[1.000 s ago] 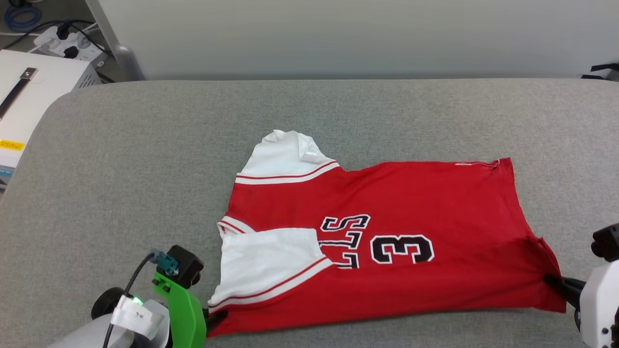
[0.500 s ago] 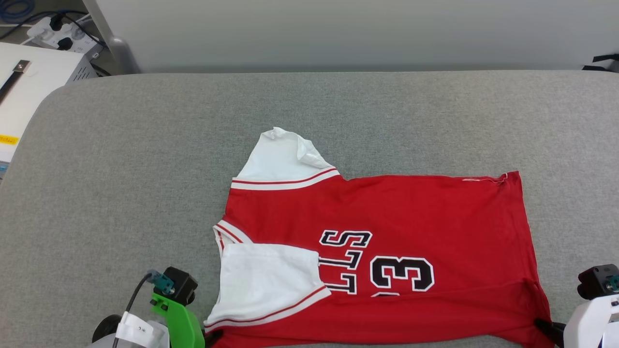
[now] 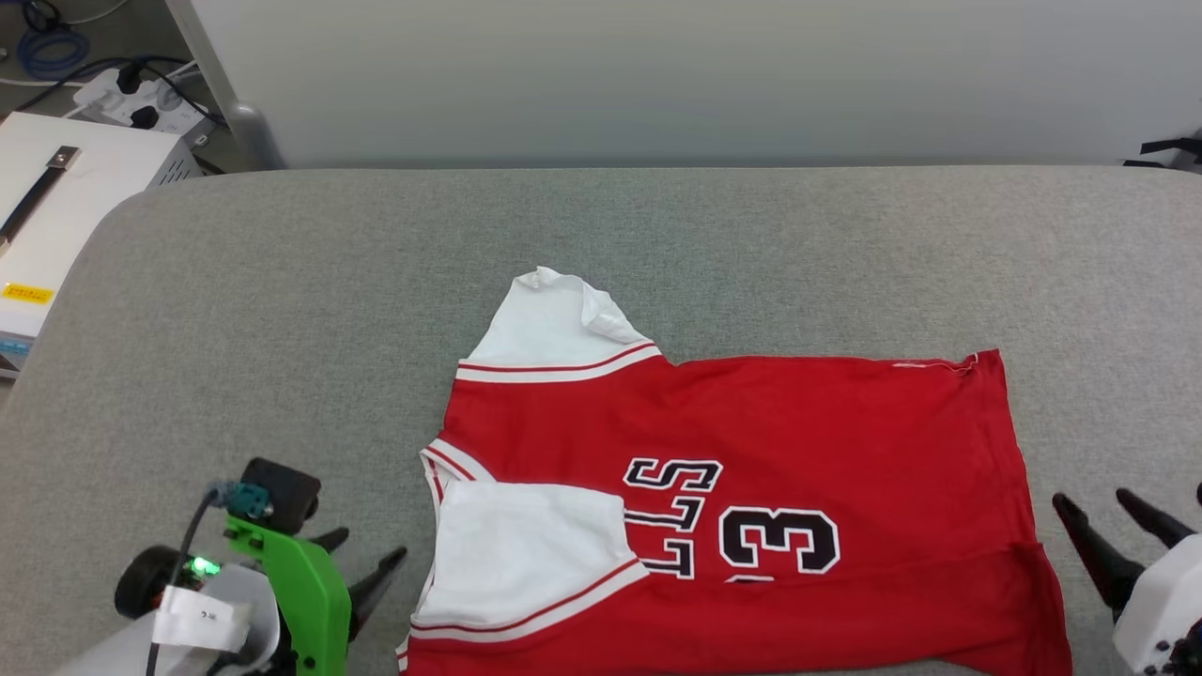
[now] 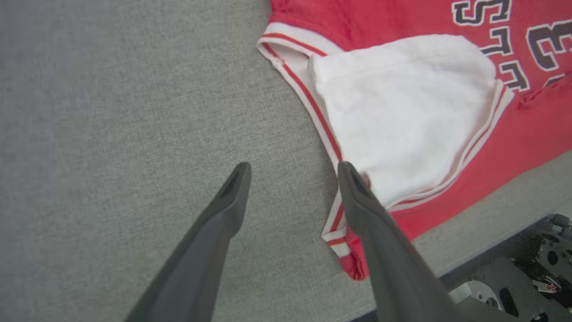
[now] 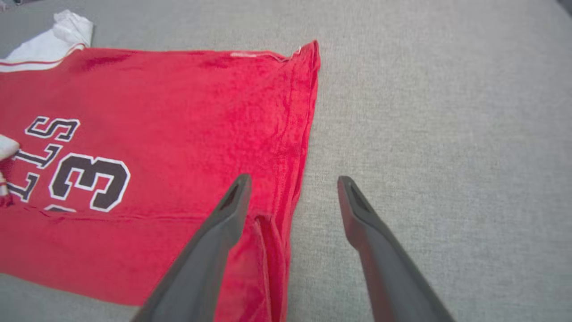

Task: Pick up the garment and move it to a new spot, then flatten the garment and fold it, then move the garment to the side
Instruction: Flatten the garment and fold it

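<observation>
Grey fabric-covered desk [image 3: 282, 310]. Off its left corner, white box [image 3: 84, 160] bearing black strap [image 3: 38, 192] and yellow label [image 3: 26, 293]. Behind that, white power strip [image 3: 141, 99], coiled blue cable [image 3: 42, 52]. Pale panel [image 3: 657, 75] along far edge.

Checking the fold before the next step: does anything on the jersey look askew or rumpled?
Yes. The far sleeve of the jersey is crumpled at its tip, and the near sleeve lies folded over the front, hiding part of the lettering. A small pleat bunches the hem corner by the right end effector.
</observation>
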You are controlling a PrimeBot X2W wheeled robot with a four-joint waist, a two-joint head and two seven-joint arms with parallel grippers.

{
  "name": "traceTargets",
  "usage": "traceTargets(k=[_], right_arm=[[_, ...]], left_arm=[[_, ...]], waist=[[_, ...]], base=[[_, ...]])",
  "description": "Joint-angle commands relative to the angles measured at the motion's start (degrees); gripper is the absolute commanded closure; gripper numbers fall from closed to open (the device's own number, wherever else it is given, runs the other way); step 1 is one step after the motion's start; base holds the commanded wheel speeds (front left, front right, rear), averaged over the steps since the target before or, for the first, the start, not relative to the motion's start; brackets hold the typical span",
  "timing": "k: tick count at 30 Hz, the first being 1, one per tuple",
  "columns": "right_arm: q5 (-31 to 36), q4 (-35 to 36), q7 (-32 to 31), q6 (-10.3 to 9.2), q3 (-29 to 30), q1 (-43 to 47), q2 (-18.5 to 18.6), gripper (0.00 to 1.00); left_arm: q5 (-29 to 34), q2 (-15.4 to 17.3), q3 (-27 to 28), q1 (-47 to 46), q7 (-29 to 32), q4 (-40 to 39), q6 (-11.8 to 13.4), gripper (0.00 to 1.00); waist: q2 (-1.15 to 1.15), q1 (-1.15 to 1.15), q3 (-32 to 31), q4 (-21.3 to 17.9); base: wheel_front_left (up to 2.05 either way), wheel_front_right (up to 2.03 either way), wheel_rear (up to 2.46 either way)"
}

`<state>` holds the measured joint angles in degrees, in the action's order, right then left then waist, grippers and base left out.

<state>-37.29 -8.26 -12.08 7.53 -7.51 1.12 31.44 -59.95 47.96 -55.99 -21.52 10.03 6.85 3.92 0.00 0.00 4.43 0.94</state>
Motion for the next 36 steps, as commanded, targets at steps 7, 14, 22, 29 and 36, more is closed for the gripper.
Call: traceTargets(k=[7,14,22,29,36], right_arm=[[10.1,5.9,9.7,-0.04,8.3,-2.4,-7.8,0.0],[17.6,13.1,14.9,-0.04,9.3,-5.6,-14.5,0.0],[22.3,17.1,16.9,-0.04,5.4,-8.4,-16.6,0.0],[23.4,16.3,18.4,-0.04,3.6,-11.9,-16.8,0.0],[23.1,14.2,19.9,-0.04,2.3,-14.8,-16.9,0.0]], left_arm=[[3.2,0.9,5.7,-7.8,-5.2,-1.5,3.3,0.0],[3.0,-2.0,8.9,-17.0,-5.0,2.2,0.8,0.0],[1.5,-5.1,8.0,-30.2,6.4,10.7,-4.7,0.0],[1.0,-7.7,4.1,-40.4,21.2,19.0,-8.7,0.0],[2.5,-9.9,1.1,-46.4,26.9,23.7,-10.4,0.0]], waist=[[0.0,0.0,1.8,-1.9],[0.0,0.0,7.1,-5.4],[0.0,0.0,15.2,-9.2],[0.0,0.0,20.6,-11.3],[0.0,0.0,24.3,-12.5]], base=[[0.0,0.0,0.0],[0.0,0.0,0.0],[0.0,0.0,0.0],[0.0,0.0,0.0],[0.0,0.0,0.0]])
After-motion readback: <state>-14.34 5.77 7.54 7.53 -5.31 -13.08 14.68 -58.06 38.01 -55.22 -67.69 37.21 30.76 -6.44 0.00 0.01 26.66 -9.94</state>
